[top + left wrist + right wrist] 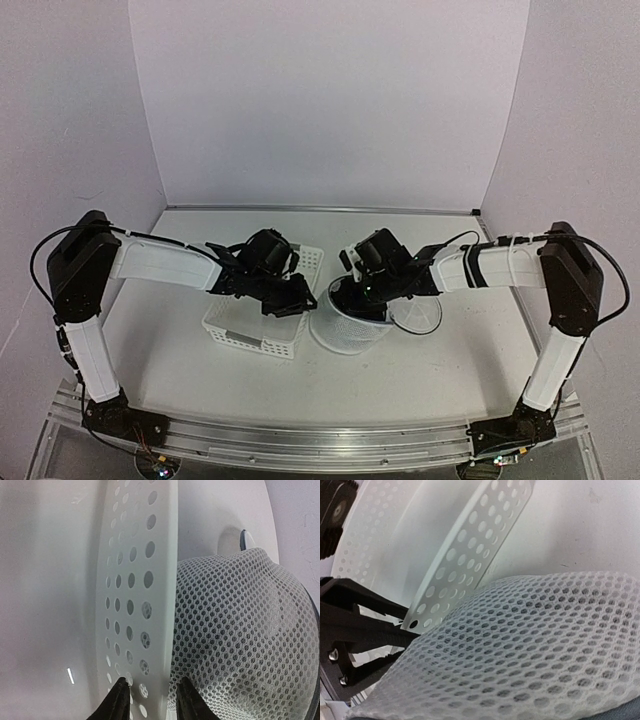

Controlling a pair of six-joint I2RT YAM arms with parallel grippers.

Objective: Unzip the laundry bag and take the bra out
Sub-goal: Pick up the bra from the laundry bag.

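The left gripper is holding its fingers apart, straddling the wall of the white basket. Just to the right and touching the basket, the laundry bag is sitting on the table. A thin-rimmed round flap is lying beside the bag, so the unzipping looks largely done. The bra is not showing plainly, so pulling it out is what remains. The right gripper is hovering at the bag's top; I cannot tell whether its fingers are apart or together. Only the overhead view is showing both arms and the flap. Both wrist views are showing a dark shade behind the mesh.
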